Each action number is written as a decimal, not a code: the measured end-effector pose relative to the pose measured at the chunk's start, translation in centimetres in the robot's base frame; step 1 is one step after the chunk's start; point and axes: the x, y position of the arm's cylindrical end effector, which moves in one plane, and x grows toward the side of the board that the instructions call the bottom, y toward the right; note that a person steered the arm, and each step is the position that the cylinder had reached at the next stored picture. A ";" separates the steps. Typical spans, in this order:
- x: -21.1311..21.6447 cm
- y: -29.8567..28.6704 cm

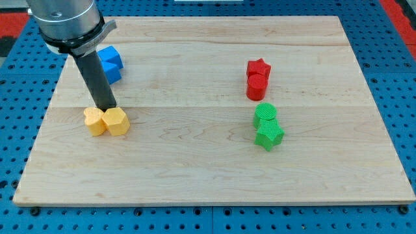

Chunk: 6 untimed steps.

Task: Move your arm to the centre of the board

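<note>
My tip (106,107) rests on the wooden board (208,162) at the view's left, right behind two yellow blocks. The yellow blocks, a heart-like one (95,121) and a hexagon one (116,121), touch each other just below the tip. Two blue blocks (110,64) sit above the tip, partly hidden by the rod. At the view's right stand a red star (258,67) over a red cylinder (256,86), and below them a green cylinder (265,114) over a green star (269,135).
The board lies on a blue pegboard table (390,65). The arm's grey body (65,23) fills the view's top left corner.
</note>
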 end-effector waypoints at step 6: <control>4.9 11.0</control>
